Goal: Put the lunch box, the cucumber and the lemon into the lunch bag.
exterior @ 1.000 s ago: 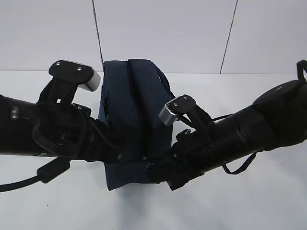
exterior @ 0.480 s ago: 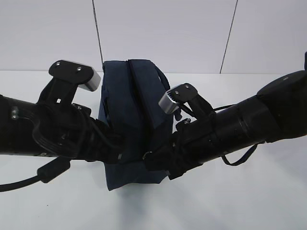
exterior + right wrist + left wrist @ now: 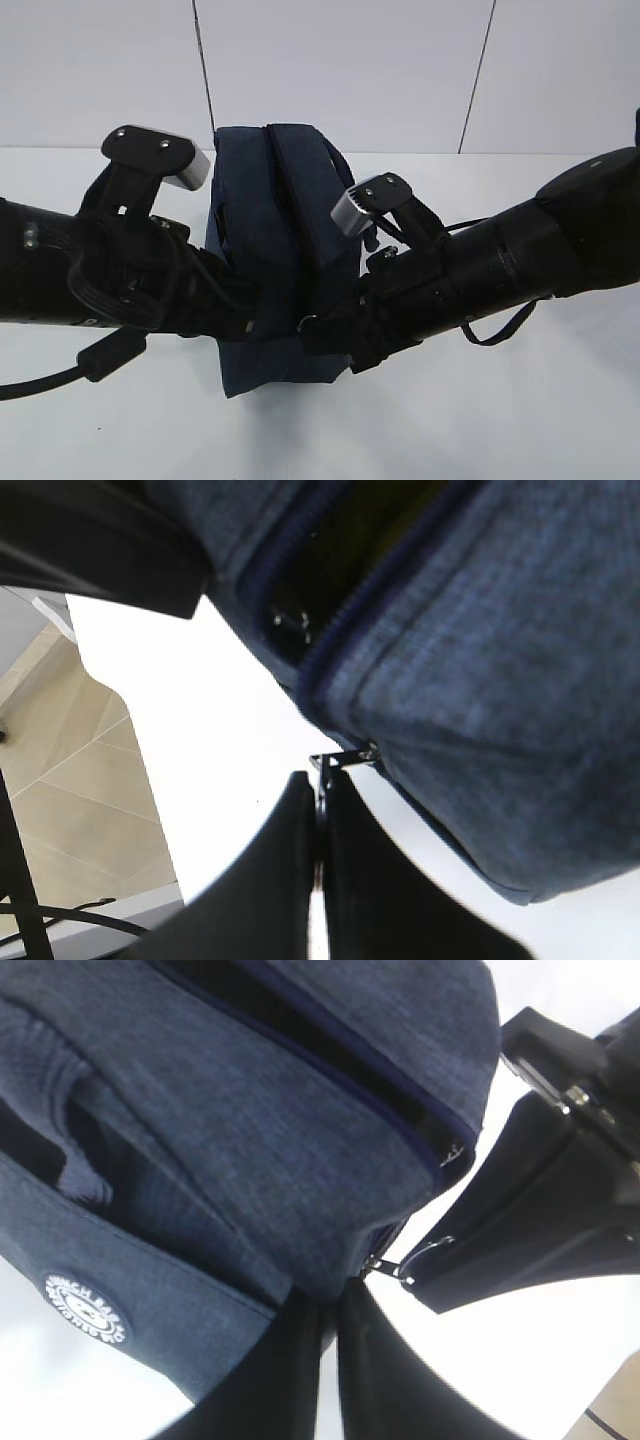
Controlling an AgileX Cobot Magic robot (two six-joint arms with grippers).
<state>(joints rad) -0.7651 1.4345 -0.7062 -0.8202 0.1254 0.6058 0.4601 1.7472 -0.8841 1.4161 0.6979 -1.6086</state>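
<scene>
- Bag (image 3: pixel 285 250) upright on white surface (image 3: pixel 500 420), zipper partly open.
- Left gripper (image 3: pixel 330 1335) pinching bag fabric at the near end.
- Right gripper (image 3: pixel 318 825) clamped on ring pull (image 3: pixel 335 761).

The right arm (image 3: pixel 500 270) sits further left and higher than a second ago, its wrist closer against the lunch bag (image 3: pixel 285 250). The right gripper (image 3: pixel 318 810) now reaches the zipper's lower end, jaws closed on the metal ring pull (image 3: pixel 330 765). No movement since half a second ago.
</scene>
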